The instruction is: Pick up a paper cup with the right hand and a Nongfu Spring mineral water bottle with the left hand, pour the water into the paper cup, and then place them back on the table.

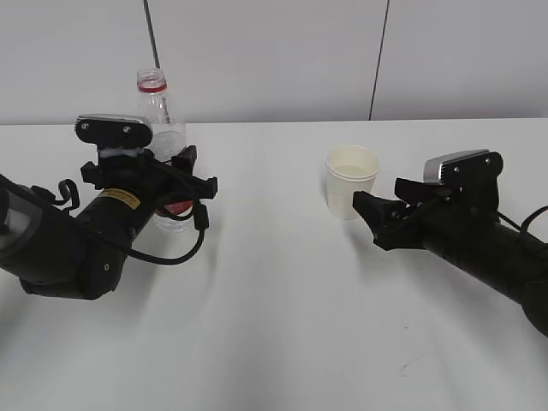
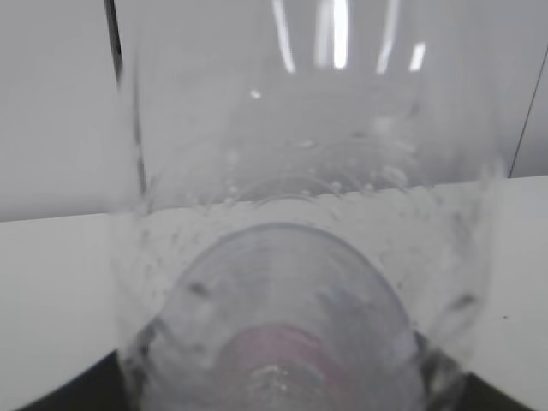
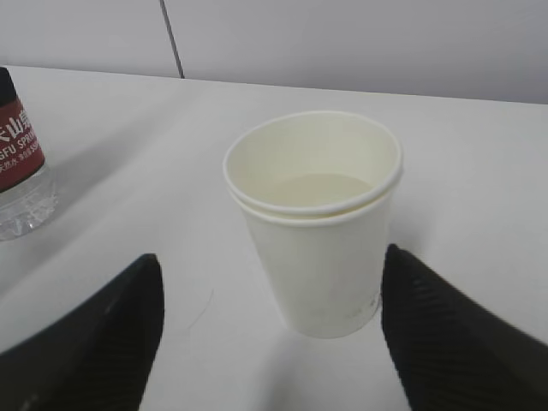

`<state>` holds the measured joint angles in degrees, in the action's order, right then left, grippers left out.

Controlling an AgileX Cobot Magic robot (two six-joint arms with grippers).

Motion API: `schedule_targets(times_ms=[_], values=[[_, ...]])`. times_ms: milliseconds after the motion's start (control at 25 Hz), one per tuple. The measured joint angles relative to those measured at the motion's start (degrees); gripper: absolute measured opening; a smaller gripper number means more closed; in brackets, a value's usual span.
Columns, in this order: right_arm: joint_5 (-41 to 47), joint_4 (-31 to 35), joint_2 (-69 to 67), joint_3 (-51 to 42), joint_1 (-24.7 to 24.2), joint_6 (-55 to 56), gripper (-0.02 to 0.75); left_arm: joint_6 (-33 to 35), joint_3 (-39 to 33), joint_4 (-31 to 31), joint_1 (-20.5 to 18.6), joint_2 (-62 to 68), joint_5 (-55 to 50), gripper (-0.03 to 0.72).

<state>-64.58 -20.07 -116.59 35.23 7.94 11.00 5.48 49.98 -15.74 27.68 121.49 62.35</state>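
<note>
The Nongfu Spring bottle [image 1: 158,107] stands upright at the back left, uncapped, with its red neck ring on top. My left gripper [image 1: 195,171] is closed round its clear body above the red-and-white label. In the left wrist view the clear bottle [image 2: 300,214] fills the frame, and dark fingers [image 2: 86,396] press at its lower corners. The paper cup [image 1: 351,184] stands on the white table [image 1: 282,325], and liquid shows inside it [image 3: 321,190]. My right gripper [image 1: 368,218] is open just in front of the cup [image 3: 317,248]. Its fingers [image 3: 103,342] stand apart on either side and do not touch it.
A grey wall with vertical seams runs behind the table's far edge [image 1: 282,122]. The bottle's label [image 3: 17,150] shows at the left edge of the right wrist view. A loose black cable [image 1: 171,257] hangs from the left arm in a loop.
</note>
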Motion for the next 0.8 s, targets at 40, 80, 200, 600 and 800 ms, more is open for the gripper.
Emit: schedule_targets(times_ms=[40,80,200,600,800], values=[[0.0,0.0,0.0,0.0,0.0,0.0,0.585,0.0,0.0,0.0,0.0,0.0,0.0,0.354],[0.0,0.0,0.0,0.0,0.0,0.0,0.585,0.0,0.0,0.0,0.0,0.0,0.0,0.382],[0.0,0.1,0.0,0.0,0.0,0.0,0.585,0.0,0.0,-0.3,0.0,0.0,-0.5,0.484],[0.0,0.1,2.5,-2.4,0.0,-2.0,0.585,6.2,0.0,-0.8,1.1,-3.2,-3.6,0.542],[0.5,0.2,6.1,-3.7,0.0,-2.6,0.585,9.7,-0.1,-1.5,2.2,-6.0,-4.8,0.542]])
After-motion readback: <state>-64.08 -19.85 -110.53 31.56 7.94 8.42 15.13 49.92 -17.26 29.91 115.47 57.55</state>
